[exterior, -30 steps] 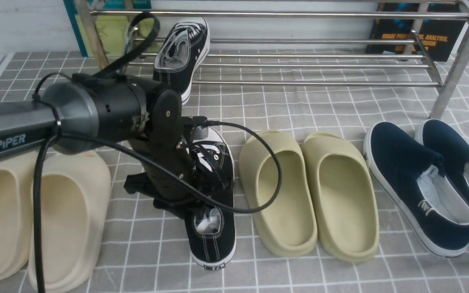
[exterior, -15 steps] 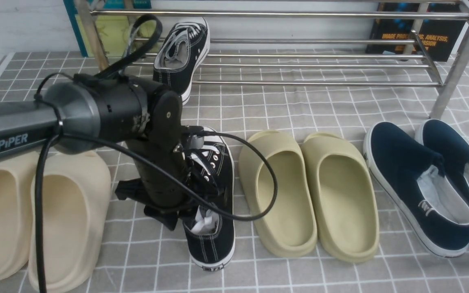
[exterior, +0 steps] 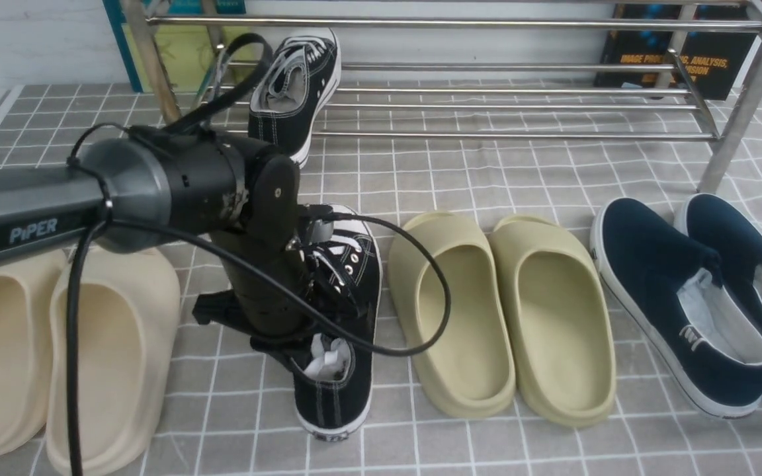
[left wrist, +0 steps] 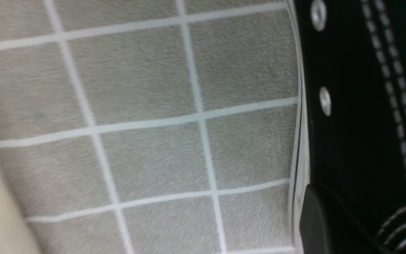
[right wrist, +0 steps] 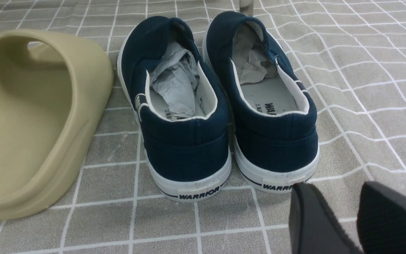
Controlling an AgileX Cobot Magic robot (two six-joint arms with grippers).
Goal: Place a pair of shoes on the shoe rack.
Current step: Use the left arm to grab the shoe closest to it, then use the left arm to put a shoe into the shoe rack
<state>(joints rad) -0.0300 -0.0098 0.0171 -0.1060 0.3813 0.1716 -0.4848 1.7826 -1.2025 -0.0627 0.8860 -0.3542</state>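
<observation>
**Operator:** What has my left arm got?

**Spotter:** Start at nine o'clock. The beige foam slides (exterior: 57, 350) aren't yours to move. Next to them, your left gripper (exterior: 286, 350) is down on the black sneaker on the floor (exterior: 335, 396). Its jaws are together, pinching the collar wall on the sneaker's nine o'clock side. Your wrist camera shows a finger (left wrist: 317, 222) against the canvas. I'd say that thin wall is the only part narrow enough to pinch. The sole hasn't left the checked cloth (exterior: 520, 172).

**Operator:** And its mate?

**Spotter:** It's at twelve o'clock. The other black sneaker (exterior: 295, 99) lies toe-away across the low bars of the shoe rack (exterior: 487, 135), toward the left end. That leaves room at its three o'clock for yours. Further right are the olive slides (exterior: 460, 317), then the navy slip-ons (exterior: 678, 297). Your right gripper (right wrist: 340, 187) hovers near the navy heels, fingertips apart and holding nothing.
</observation>
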